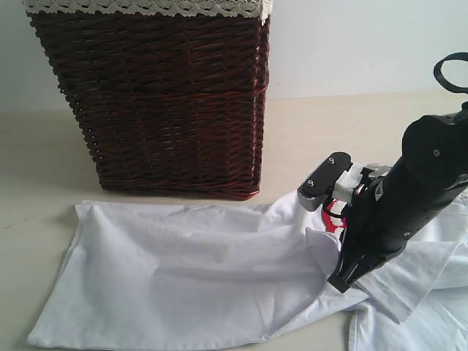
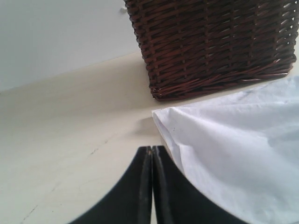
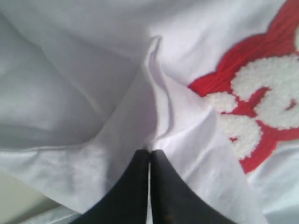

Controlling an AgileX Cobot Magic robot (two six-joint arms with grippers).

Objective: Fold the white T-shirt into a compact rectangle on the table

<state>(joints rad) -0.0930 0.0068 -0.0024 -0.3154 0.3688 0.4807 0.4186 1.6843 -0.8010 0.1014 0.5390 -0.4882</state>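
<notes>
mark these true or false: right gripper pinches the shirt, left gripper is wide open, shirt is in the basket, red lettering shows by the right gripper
1. The right gripper is shut, pinching a fold of the white T-shirt. True.
2. The left gripper is wide open. False: its jaws are shut on nothing, over bare table beside the shirt's edge.
3. The shirt is inside the wicker basket. False: it lies spread on the table, outside the basket, by its base.
4. The red-outlined lettering shows close to the right gripper. True.

Closed end effector (image 2: 152, 150) beside white T-shirt (image 2: 233, 140)
</notes>
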